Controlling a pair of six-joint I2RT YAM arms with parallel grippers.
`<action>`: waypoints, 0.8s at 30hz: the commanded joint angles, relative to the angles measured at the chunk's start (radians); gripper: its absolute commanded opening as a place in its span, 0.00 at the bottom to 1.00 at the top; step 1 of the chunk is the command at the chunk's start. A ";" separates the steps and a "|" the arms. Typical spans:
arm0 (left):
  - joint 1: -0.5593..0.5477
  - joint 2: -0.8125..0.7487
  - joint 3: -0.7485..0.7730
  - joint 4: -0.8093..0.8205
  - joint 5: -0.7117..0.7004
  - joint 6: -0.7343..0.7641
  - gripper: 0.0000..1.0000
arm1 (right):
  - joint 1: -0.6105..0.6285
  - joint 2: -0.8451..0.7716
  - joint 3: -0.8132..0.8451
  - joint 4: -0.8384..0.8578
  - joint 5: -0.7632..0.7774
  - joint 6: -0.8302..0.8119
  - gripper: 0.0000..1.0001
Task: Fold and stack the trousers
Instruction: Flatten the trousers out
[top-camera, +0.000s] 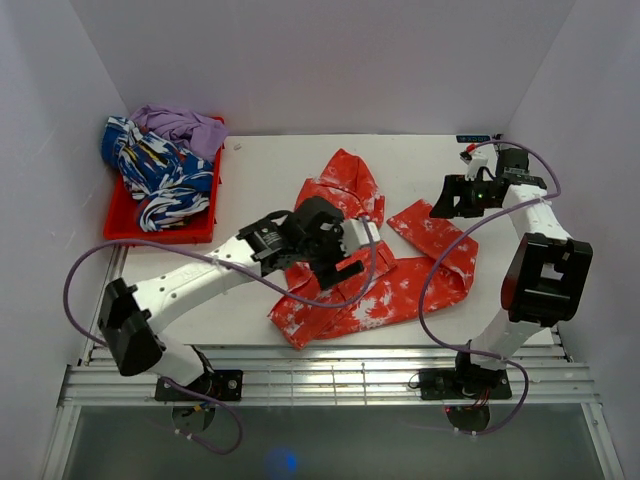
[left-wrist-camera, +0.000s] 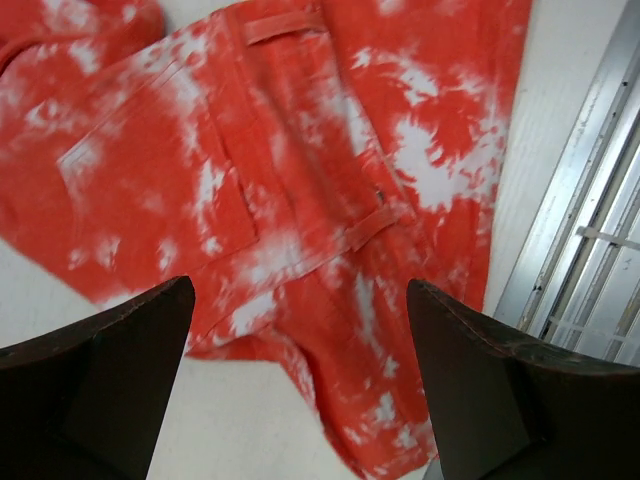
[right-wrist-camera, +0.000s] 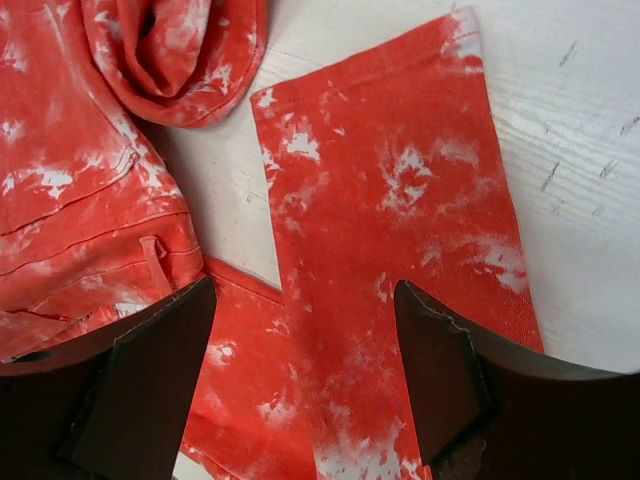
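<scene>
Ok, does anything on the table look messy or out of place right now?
The trousers lie rumpled, not flat: one leg is bunched toward the far edge, the other leg kinks off to the right. In the red bin, clothes are heaped above the rim.

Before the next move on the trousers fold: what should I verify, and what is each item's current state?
1. The left gripper open: ok, over the waistband.
2. The right gripper open: ok, over a leg end.
3. The trousers flat: not ok, bunched, legs splayed.
4. The purple cable clear of cloth: not ok, it loops across the trousers.
5. Finger height above the cloth: cannot tell.
</scene>
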 joint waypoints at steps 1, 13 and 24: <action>-0.106 0.106 0.115 0.054 -0.111 0.008 0.98 | -0.014 0.001 0.019 0.044 0.009 0.085 0.77; -0.147 0.547 0.328 0.182 -0.171 -0.239 0.79 | -0.098 0.001 0.019 0.048 -0.034 0.148 0.70; -0.131 0.658 0.265 0.239 -0.247 -0.279 0.79 | -0.102 -0.013 -0.119 0.055 -0.026 0.115 0.51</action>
